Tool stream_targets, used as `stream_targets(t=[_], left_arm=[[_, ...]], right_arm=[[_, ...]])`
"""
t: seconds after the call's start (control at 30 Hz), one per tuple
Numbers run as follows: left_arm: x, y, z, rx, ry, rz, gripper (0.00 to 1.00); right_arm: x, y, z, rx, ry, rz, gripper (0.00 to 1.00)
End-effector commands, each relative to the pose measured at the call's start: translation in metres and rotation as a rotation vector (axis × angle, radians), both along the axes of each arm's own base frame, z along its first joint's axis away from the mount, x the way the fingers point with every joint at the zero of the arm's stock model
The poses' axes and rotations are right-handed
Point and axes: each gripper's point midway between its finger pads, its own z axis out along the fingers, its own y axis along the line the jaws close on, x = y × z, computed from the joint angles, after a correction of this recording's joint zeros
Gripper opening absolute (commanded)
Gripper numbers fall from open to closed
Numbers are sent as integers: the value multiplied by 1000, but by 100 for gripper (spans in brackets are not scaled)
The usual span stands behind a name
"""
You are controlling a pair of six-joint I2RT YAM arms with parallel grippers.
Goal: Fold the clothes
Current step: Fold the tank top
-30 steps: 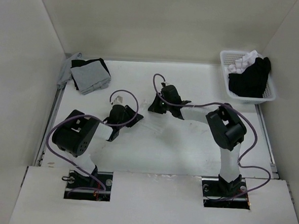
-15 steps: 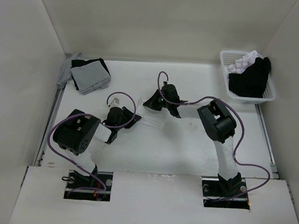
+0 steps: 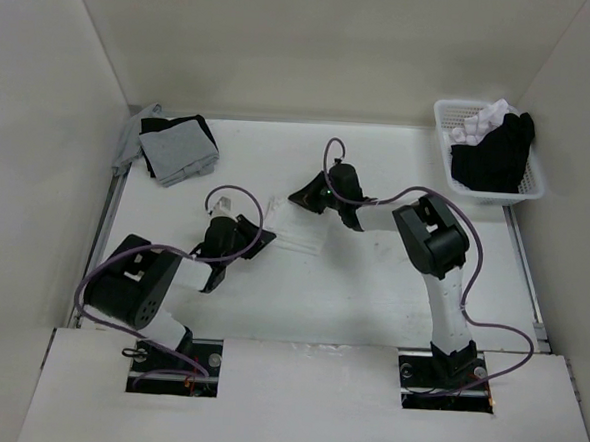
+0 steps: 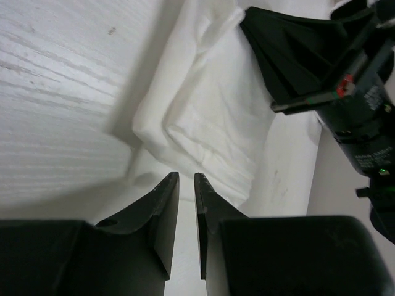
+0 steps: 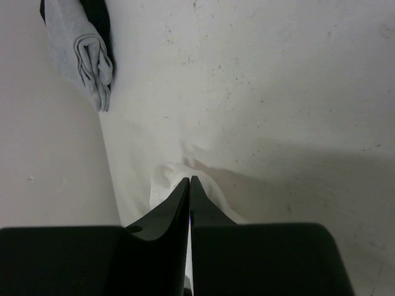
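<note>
Clothes (image 3: pixel 296 233) are lying as one bunched white heap near the middle of the table (image 3: pixel 391 287), between the two grippers. The right gripper (image 3: pixel 298 197) is reaching in from the right, and its tips are resting on the far edge of the heap. In the right wrist view its jaws are standing all but together (image 5: pixel 189 180). The clothes (image 5: pixel 165 180) are tenting up to its tips, so it is pinching them.

The left gripper (image 3: pixel 262 235) is pointing at the near-left edge of the heap, with its tips right at the fabric. In the left wrist view the clothes (image 4: pixel 210 123) are piling up just beyond the left gripper (image 4: pixel 186 179). A thick rolled fold is lying nearest the tips, and the fabric is running up and away to the black right gripper at the top right. The left jaws are standing narrow, with a slim slit between them. White is showing in that slit, but whether it is fabric or table cannot be told, nor whether this gripper is holding anything.

A folded grey garment (image 3: pixel 177 152) is lying at the far left corner, well apart from the heap. A basket (image 3: pixel 444 115) is sitting at the far right edge, and a black garment (image 3: pixel 491 158) is filling most of it.
</note>
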Motion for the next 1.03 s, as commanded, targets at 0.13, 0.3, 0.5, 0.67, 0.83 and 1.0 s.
stream_targets(t=[0.13, 0.3, 0.5, 0.67, 0.83, 1.0], left_arm=[[-8, -1, 86, 0, -220, -9, 19], [-19, 36, 95, 237, -233, 51, 28], [-32, 76, 95, 388, -232, 99, 39], [-31, 94, 93, 426, -195, 138, 43], [-25, 104, 91, 446, -167, 156, 43], [-22, 98, 87, 468, -170, 133, 41]], right_arm=[[-3, -5, 120, 42, -286, 11, 13], [-43, -42, 175, -3, -445, -5, 31], [-86, -120, 156, -174, -511, -134, 44], [-93, -194, 135, -287, -512, -356, 51], [-96, -228, 113, -325, -492, -511, 51], [-94, -225, 113, -330, -498, -497, 51]])
